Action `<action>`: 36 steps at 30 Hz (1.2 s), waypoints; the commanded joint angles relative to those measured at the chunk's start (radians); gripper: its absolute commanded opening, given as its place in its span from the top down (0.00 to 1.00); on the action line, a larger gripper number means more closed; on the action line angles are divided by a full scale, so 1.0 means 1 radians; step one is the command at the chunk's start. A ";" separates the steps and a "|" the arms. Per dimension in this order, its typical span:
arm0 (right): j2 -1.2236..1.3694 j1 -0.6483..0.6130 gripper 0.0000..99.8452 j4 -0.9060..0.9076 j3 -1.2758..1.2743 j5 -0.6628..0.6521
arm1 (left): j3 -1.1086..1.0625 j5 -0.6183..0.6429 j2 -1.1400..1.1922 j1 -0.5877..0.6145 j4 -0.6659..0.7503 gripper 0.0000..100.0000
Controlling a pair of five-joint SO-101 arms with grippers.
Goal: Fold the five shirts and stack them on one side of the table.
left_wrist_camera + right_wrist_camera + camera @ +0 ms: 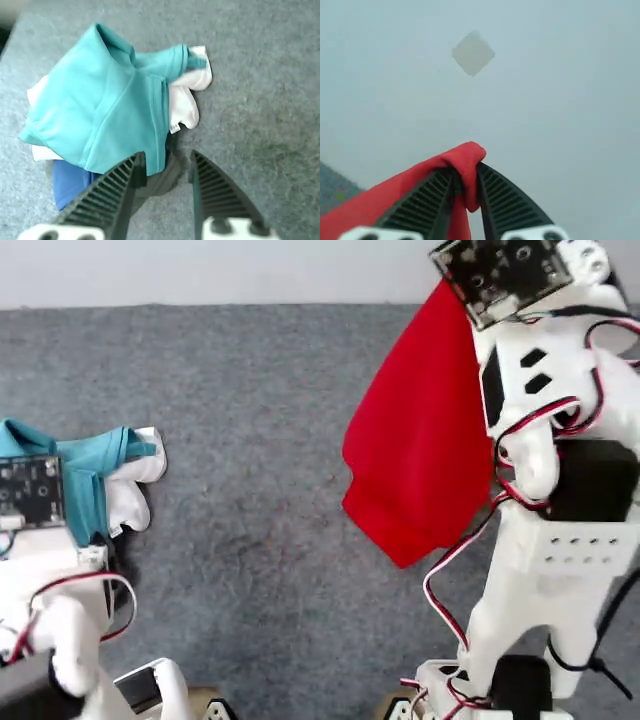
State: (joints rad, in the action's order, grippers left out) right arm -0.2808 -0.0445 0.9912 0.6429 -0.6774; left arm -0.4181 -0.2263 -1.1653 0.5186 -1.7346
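Observation:
A red shirt (420, 450) hangs at the table's right, its lower part still on the grey surface. My right gripper (467, 186) is shut on a bunched fold of the red shirt (465, 160), pointing at a pale wall. At the left edge lies a pile of shirts: a teal shirt (105, 107) on top, a white one (187, 97) under it, a blue one (67, 180) and a dark one (167, 172) at the bottom. The teal shirt (95, 460) sits beside the left arm. My left gripper (165, 167) hovers open above the pile's edge, holding nothing.
Grey carpet-like table surface (250, 520) stretches between the two arms. The right arm's white body and wires (560, 540) stand at the right edge. A pale wall (200, 270) runs along the table's far edge.

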 commanded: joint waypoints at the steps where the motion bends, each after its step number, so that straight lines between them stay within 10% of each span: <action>1: -0.002 -0.010 0.99 -0.154 0.098 0.041 | 0.027 -0.006 -0.057 0.006 -0.017 0.86; 14: 0.084 -0.231 0.99 -0.469 0.107 -0.229 | -0.104 -0.008 -0.270 0.006 -0.017 0.86; 28: 0.053 -0.450 0.99 0.260 0.109 -0.230 | -0.131 -0.003 -0.345 0.008 -0.017 0.86; 36: 0.130 -0.272 0.99 0.682 0.011 -0.226 | -0.203 -0.003 -0.350 0.008 -0.014 0.86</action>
State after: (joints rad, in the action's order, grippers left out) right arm -0.1780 -0.4173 1.6264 0.6889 -0.8968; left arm -0.6068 -0.2263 -1.5121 0.5186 -1.7346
